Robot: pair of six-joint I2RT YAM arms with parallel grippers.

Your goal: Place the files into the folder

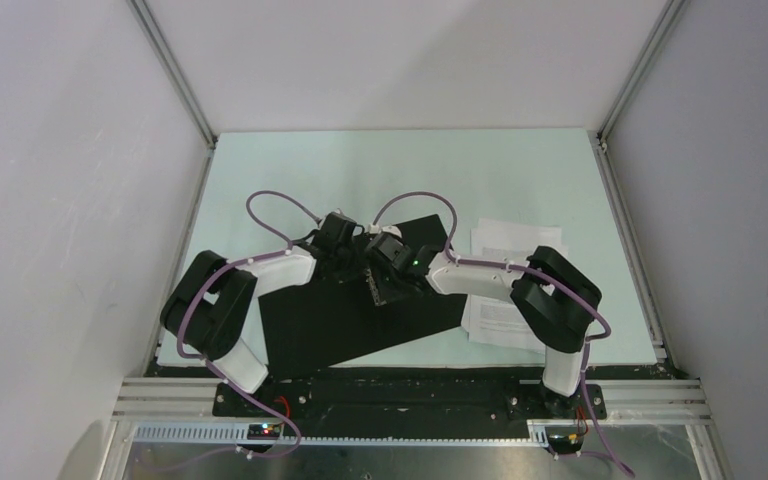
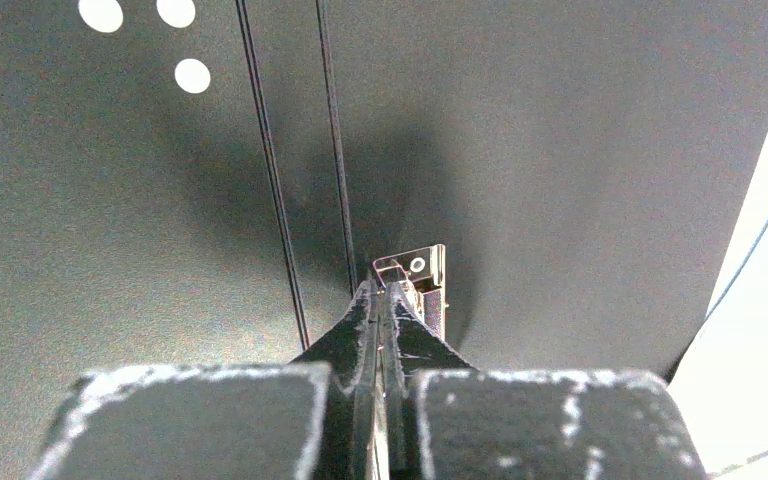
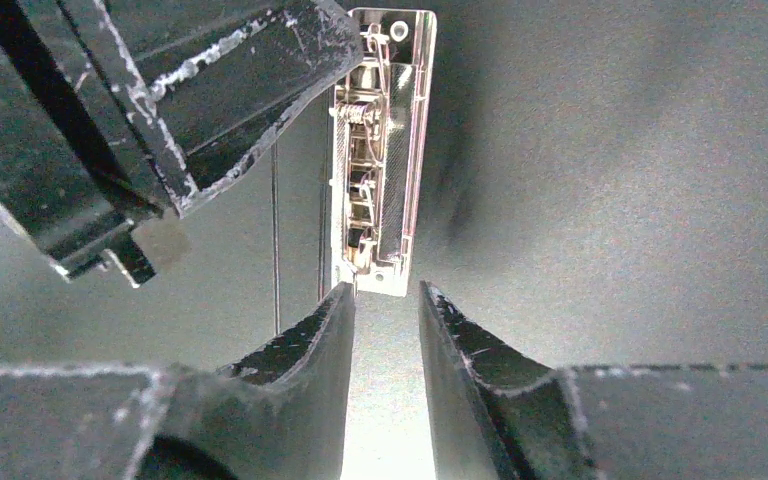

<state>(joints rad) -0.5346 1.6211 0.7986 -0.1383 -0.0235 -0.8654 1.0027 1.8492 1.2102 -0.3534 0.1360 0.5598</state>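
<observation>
Nearest the wrist lenses sit the pincers, so we log them first. We find the left gripper (image 2: 385,295) pressed together, its tips at one end of the clip (image 3: 380,150); whether they nip a metal tab we cannot tell. We find the right gripper (image 3: 385,295) spread, with nothing between its jaws, poised just short of the clip's other end.

1. One folder (image 1: 360,320). It lies open and flat on the table (image 1: 310,170), black inside up, mid-table under both wrists. We judge it a light, stiff board. Lying flush, it offers little edge to pinch, so we would steady it by pressing down rather than lifting.

2. One stack of files (image 1: 510,240); we cannot count its sheets. It rests on the table just beside the folder's right edge, partly hidden by the right arm (image 1: 480,275), and is not yet inside. We judge the paper light, limp and slippery sheet on sheet, liable to fan or crease. We would pinch the whole thickness at a free edge and slide it rather than carry it.

3. One clip, bright metal with a coil spring, fixed inside the folder. We judge it hard and sprung. We would hold its lever end and expect it to snap back on release.
</observation>
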